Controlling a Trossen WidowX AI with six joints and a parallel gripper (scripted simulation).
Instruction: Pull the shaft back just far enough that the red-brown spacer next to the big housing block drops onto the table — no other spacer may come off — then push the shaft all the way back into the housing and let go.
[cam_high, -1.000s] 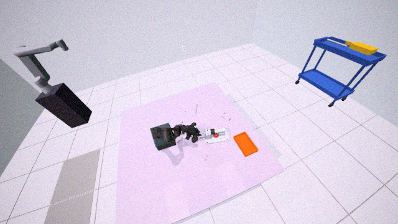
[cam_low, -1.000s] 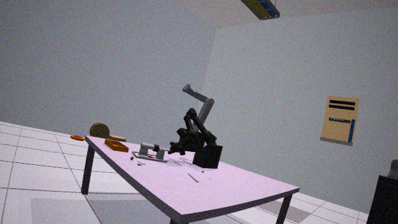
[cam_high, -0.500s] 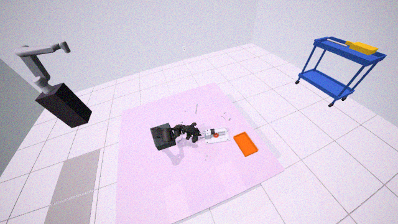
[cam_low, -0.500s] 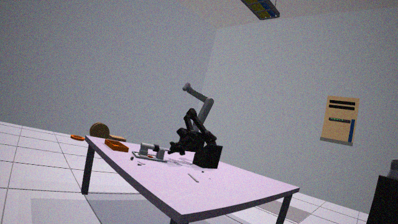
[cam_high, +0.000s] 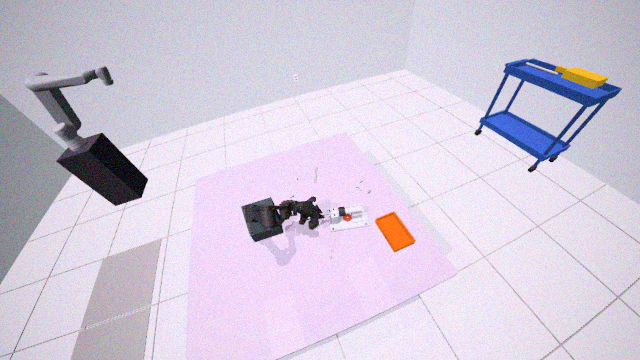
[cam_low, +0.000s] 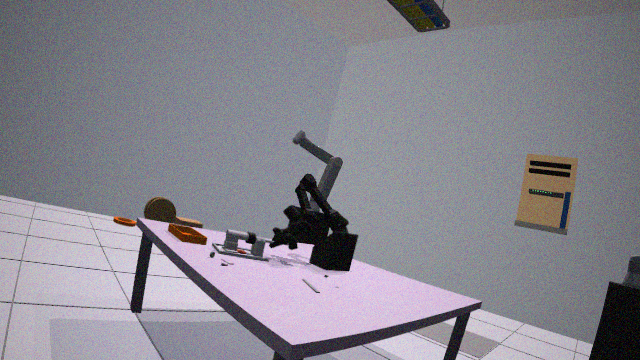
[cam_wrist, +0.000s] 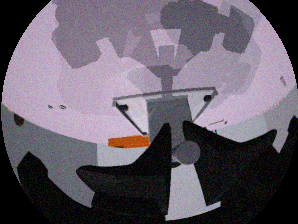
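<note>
My gripper (cam_high: 323, 217) (cam_low: 273, 241) (cam_wrist: 175, 126) is shut on the end of the shaft (cam_low: 267, 241), at the arm's side of the white fixture. The shaft runs level through the near support block (cam_low: 258, 248) (cam_wrist: 169, 114) towards the big housing block (cam_low: 231, 240). A dark spacer stack (cam_high: 342, 211) (cam_low: 251, 238) sits on the shaft line between the two blocks; single spacers cannot be told apart. The red-brown spacer (cam_high: 347, 217) (cam_low: 241, 251) lies low on the fixture's base plate (cam_high: 361, 226), off the shaft. The wrist view does not show it.
An orange tray (cam_high: 395, 231) (cam_low: 187, 234) (cam_wrist: 128, 142) stands beyond the fixture. A thin rod (cam_high: 316, 175) (cam_low: 310, 285) and several small parts lie on the table (cam_high: 240, 300) (cam_low: 380, 300). A second, grey arm (cam_high: 60, 80) stands away from the table.
</note>
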